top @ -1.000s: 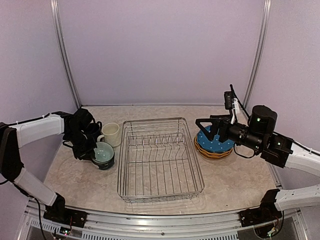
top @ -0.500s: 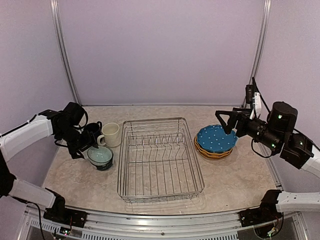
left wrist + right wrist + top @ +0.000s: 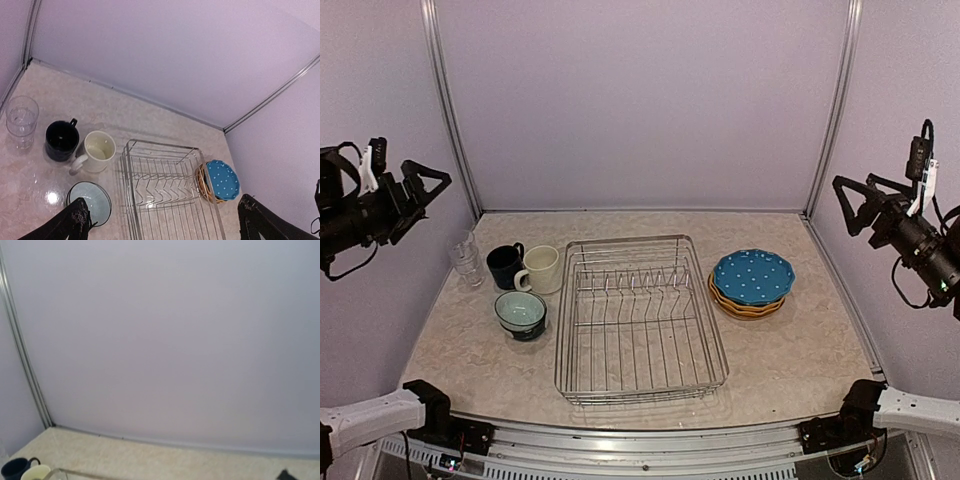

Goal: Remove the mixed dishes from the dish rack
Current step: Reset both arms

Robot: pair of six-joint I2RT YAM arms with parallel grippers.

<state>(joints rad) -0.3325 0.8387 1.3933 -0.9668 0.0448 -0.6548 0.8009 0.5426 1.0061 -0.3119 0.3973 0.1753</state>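
The silver wire dish rack (image 3: pixel 578 330) stands mid-table with nothing in it; the left wrist view shows it too (image 3: pixel 125 165). Left of it stand a small clear glass (image 3: pixel 467 262), a navy mug (image 3: pixel 505 266), a cream mug (image 3: pixel 542 268) and a pale teal bowl (image 3: pixel 522 311). To its right, a blue dotted plate (image 3: pixel 752 276) lies on yellow plates. My left gripper (image 3: pixel 428 195) hangs open, high at the left wall. My right gripper (image 3: pixel 845 205) is open, high at the right wall. Neither holds anything.
The left wrist view looks down on the glass (image 3: pixel 21 116), navy mug (image 3: pixel 61 140), cream mug (image 3: pixel 98 150), bowl (image 3: pixel 97 201) and plates (image 3: pixel 222 179). The right wrist view mostly shows the back wall. Metal frame posts stand in both back corners.
My left gripper opened and let go of the teal bowl, which now sits beside the mugs. Both arms lifted up and outward toward the side walls.
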